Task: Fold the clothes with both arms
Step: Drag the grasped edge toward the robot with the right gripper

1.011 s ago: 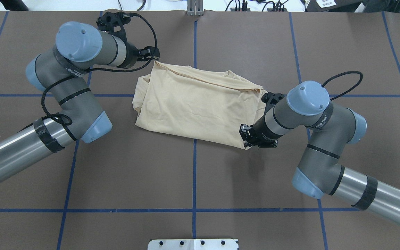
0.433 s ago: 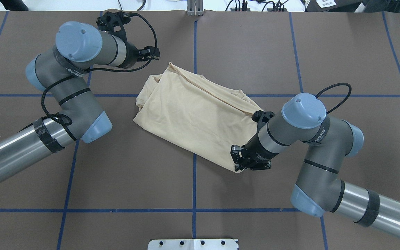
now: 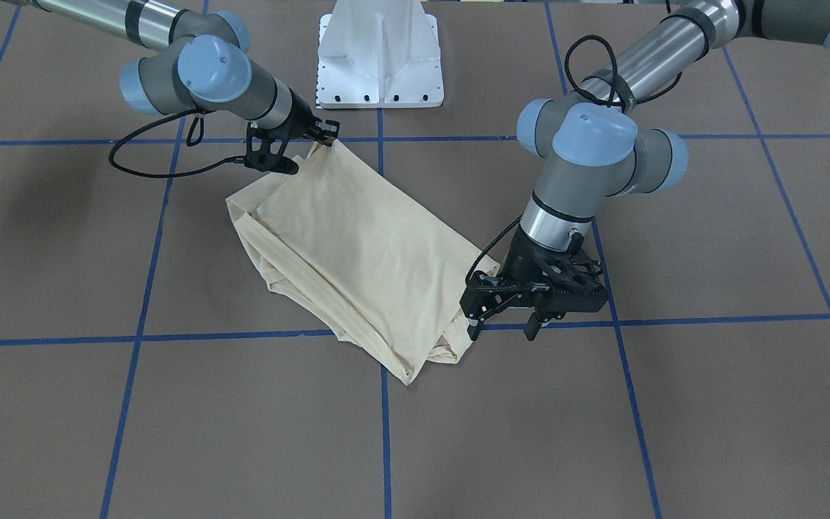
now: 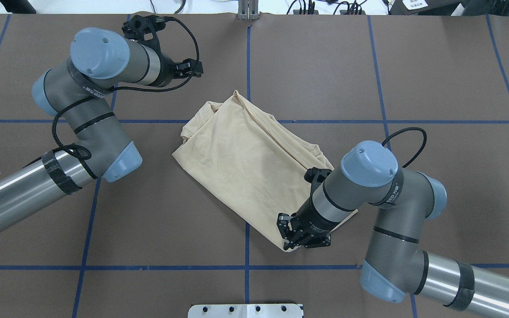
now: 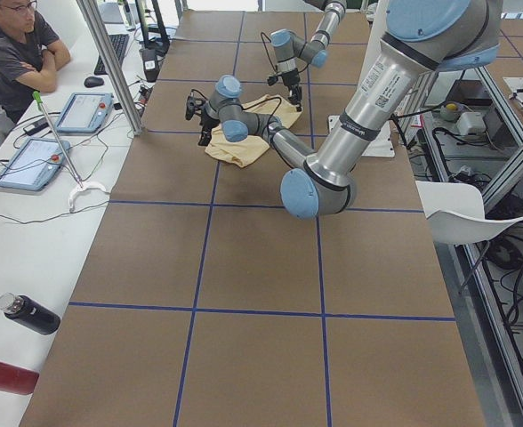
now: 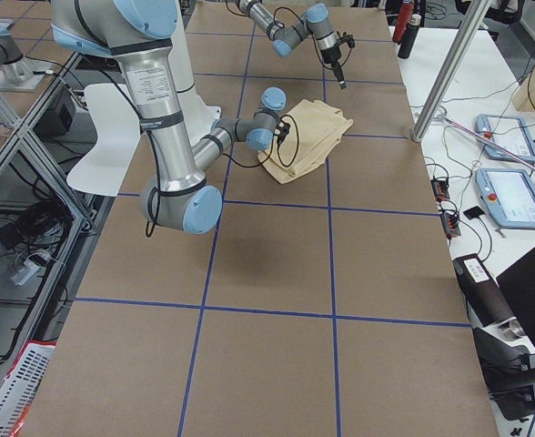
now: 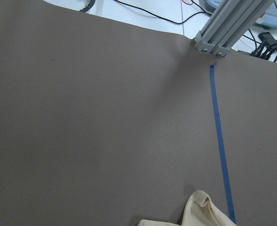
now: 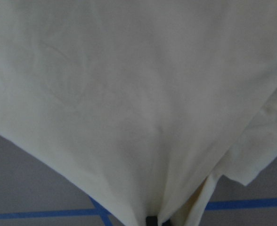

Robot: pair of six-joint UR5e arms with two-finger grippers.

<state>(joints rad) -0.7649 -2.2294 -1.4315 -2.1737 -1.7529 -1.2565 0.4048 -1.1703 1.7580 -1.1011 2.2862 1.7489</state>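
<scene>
Two ends: my right gripper [image 4: 293,242] pinches the shirt's [image 4: 241,159] near corner; left gripper [image 3: 501,328], jaws apart, empty, hangs near the far tip, diagonally opposite.

A brown table [image 4: 435,66] gridded with blue tape [image 4: 247,53] is carrying a folded cream shirt [image 4: 245,168], slanting from eleven toward five o'clock; a white plate [image 4: 245,310] is sitting at six.

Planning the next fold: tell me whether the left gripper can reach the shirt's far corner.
Probably yes: the left gripper hangs open beside the shirt's far corner, only bare table between them.
</scene>
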